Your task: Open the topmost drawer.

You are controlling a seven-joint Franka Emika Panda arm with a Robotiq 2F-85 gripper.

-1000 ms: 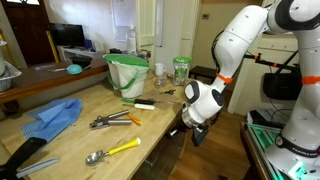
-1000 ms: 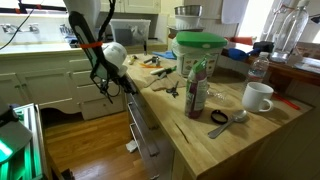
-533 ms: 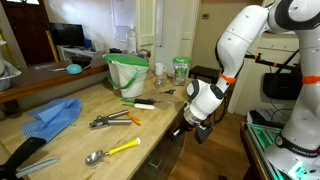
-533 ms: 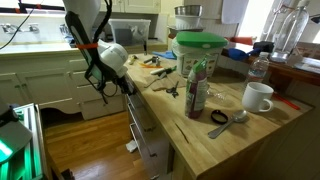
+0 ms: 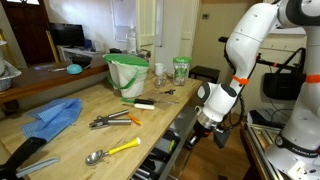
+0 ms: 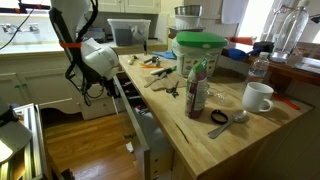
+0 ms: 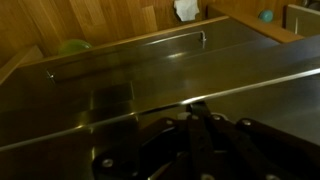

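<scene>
The topmost drawer (image 5: 172, 143) has a bright metal front and stands pulled well out from under the wooden counter (image 5: 75, 140). A tray of metal cutlery shows inside it. It also shows in an exterior view (image 6: 129, 92). My gripper (image 5: 203, 124) is at the drawer's front, shut at its top edge, as also shows in an exterior view (image 6: 109, 88). In the wrist view the dark fingers (image 7: 190, 108) meet at a bright metal edge of the drawer front (image 7: 120, 85); the picture is dark and blurred.
On the counter stand a green bucket (image 5: 127, 73), a blue cloth (image 5: 55, 117), pliers (image 5: 112, 120) and a yellow-handled spoon (image 5: 112, 151). A bottle (image 6: 197, 90) and a white mug (image 6: 258, 96) stand near the edge. Lower drawers (image 6: 150, 140) are below. The floor (image 6: 80, 145) is wooden.
My gripper has moved away from the counter and the topmost drawer has slid out with it, from shut to wide open.
</scene>
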